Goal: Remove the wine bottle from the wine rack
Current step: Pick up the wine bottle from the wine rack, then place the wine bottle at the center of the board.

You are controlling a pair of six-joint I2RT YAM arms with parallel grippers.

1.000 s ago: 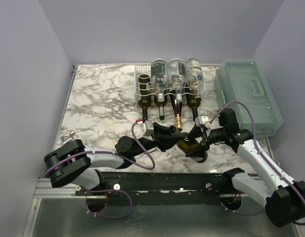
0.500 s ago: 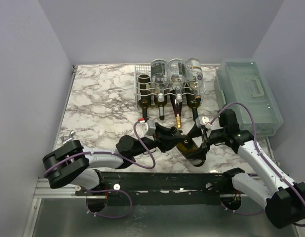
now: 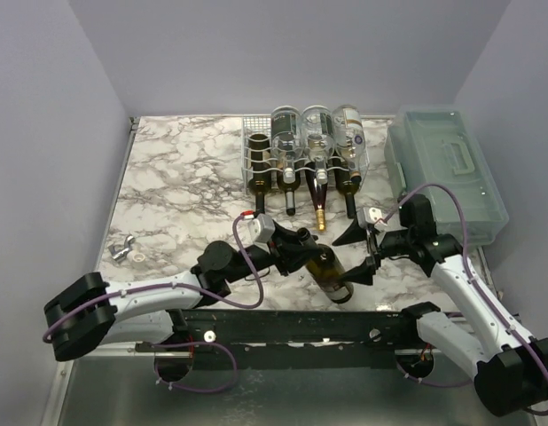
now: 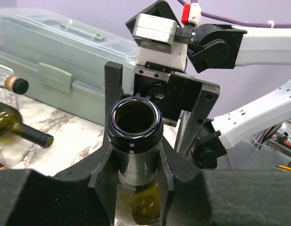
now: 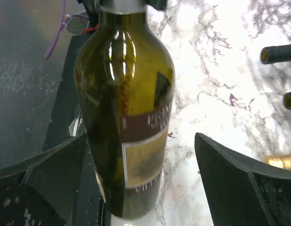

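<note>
Your left gripper (image 3: 302,253) is closed on the neck of the wine bottle (image 3: 334,273), its fingers clamped just below the open mouth. The bottle is off the wine rack (image 3: 254,142), on the rack's near side, with its base pointing away from the rack. Your right gripper (image 3: 356,255) is spread wide and holds nothing, one finger on either side of the bottle's body without touching it. Other bottles (image 3: 316,133) lie in the rack.
</note>
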